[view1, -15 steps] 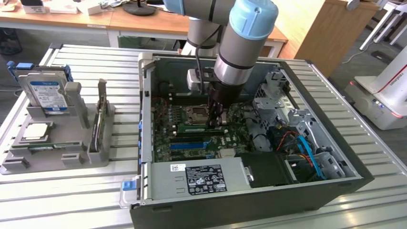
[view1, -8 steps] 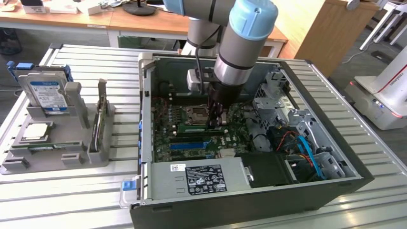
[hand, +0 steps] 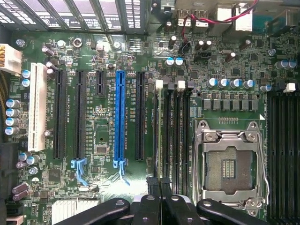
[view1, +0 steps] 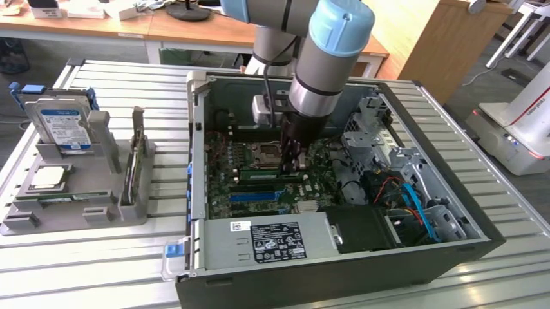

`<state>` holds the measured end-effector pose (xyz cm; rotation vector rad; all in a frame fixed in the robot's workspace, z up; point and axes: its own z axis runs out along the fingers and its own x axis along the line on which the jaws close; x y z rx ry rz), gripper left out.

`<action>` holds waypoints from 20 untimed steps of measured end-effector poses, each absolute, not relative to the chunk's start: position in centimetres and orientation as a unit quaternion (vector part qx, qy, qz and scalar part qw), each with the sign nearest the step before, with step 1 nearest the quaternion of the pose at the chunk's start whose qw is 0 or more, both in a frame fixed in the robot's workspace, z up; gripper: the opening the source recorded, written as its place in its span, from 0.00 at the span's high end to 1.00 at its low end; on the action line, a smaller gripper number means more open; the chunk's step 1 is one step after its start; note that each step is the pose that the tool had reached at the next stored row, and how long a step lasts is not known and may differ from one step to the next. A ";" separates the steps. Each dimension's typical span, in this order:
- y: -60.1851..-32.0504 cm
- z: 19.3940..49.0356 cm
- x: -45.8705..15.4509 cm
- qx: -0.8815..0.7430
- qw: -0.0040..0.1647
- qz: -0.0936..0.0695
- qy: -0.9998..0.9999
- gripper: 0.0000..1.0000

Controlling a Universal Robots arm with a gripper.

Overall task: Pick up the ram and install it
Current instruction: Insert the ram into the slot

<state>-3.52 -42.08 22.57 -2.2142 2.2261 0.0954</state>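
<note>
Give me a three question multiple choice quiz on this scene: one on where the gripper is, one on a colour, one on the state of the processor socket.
1. Where is the gripper?
A) raised high above the case
B) down inside the computer case, at the motherboard
C) outside the case, off to one side

2. What colour is the long slot standing among the black expansion slots?
A) blue
B) red
C) yellow

3. What state is the processor socket in?
A) holding a chip
B) covered by a cooler
C) empty

Answers:
1 B, it sits low within the case walls, at the board.
2 A, the wrist view shows it bright blue.
3 C, bare contacts show inside its metal frame.
</note>
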 end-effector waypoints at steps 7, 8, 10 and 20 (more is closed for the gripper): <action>-42.1 22.2 -3.5 -0.705 0.000 0.030 0.709 0.88; -42.1 22.2 -3.5 -0.705 0.000 0.030 0.709 0.88; -42.1 22.2 -3.5 -0.705 0.000 0.030 0.709 0.88; -42.1 22.2 -3.5 -0.705 0.000 0.030 0.709 0.75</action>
